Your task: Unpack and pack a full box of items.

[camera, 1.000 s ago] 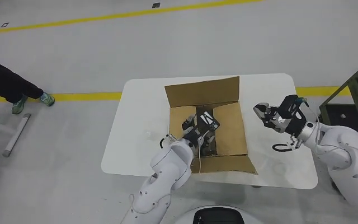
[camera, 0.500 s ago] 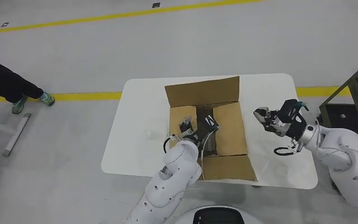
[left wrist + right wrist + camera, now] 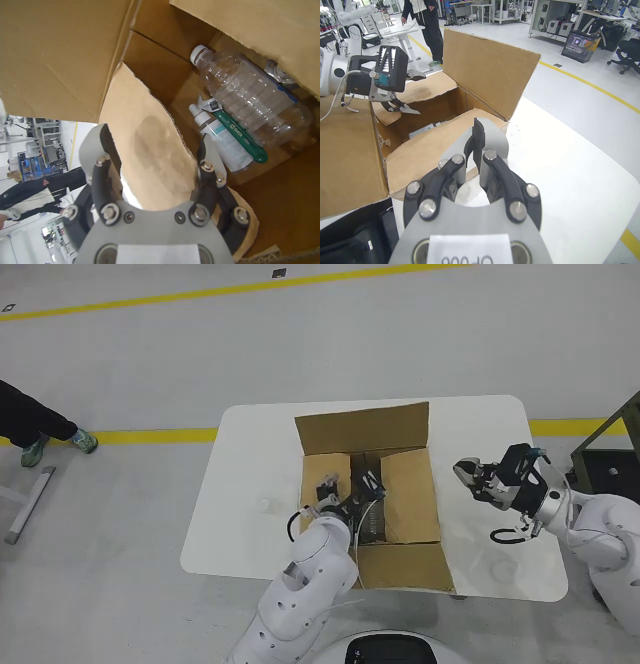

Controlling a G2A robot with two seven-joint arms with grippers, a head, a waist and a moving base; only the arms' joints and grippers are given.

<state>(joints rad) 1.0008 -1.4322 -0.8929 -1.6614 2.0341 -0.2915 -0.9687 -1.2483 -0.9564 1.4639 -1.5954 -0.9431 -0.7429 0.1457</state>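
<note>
Dipped further into box (image 3: 365, 429).
Eased left gripper (image 3: 154, 136), spread wide and empty, around box's left flap; kept right gripper (image 3: 476, 135) pinched together, idle. Likely starting unpacking.

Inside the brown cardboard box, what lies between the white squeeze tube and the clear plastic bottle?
A green-handled adjustable wrench lies there, alongside the white squeeze tube and the clear plastic bottle. The left wrist view shows this.

White lettering with digits runs along the handle of the green wrench (image 3: 234, 131), small print covers the white tube (image 3: 223, 143), and cropped, upside-down characters mark a sticker (image 3: 467, 250) behind the right pincer (image 3: 475, 133).
</note>
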